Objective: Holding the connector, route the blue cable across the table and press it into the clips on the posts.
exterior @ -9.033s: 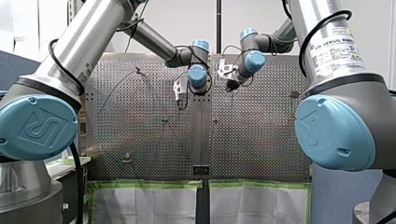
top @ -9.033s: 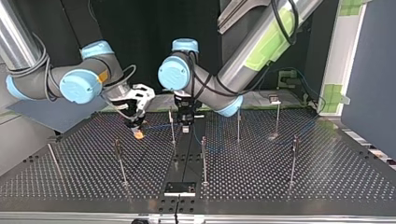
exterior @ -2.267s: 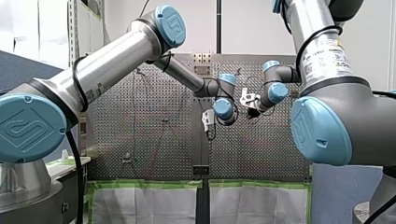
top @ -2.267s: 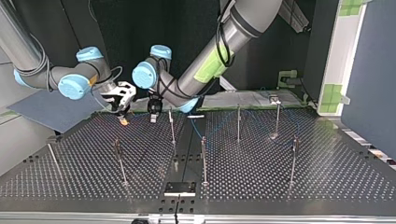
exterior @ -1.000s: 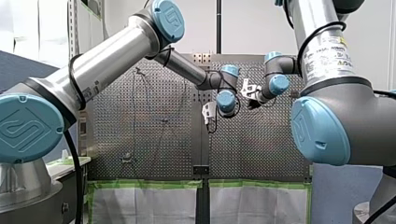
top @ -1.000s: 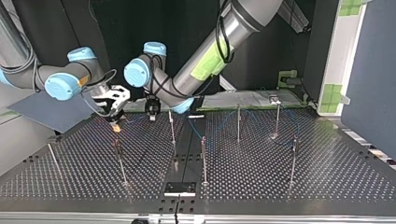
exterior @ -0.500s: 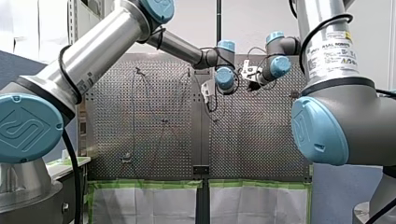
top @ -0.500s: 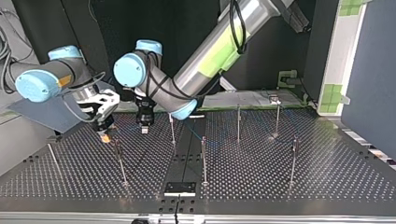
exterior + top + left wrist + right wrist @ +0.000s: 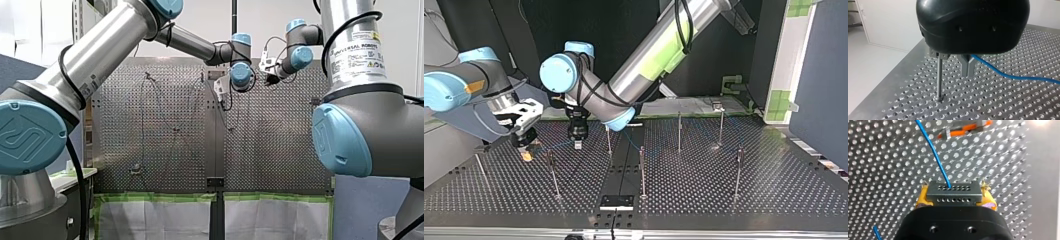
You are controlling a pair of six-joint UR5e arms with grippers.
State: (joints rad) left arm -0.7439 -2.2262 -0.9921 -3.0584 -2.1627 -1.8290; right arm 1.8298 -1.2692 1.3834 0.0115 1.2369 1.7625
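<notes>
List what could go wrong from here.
1. My left hand hangs close beside a post; a sideways move might knock it.
2. The cable runs between both hands; a harder pull might drag the connector out of my right hand.

Black housing of my left gripper (image 9: 968, 73) half covers the clip (image 9: 935, 53) atop a post (image 9: 939, 80) and hides the blue cable (image 9: 1008, 75)'s near end (its far end runs out of frame). The connector (image 9: 954, 196)'s rear lies hidden under my right gripper (image 9: 954, 191). In the front view, the cable is too thin to trace.

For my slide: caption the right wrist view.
Right tool grips the connector; blue cable runs ahead over the perforated table.
</notes>
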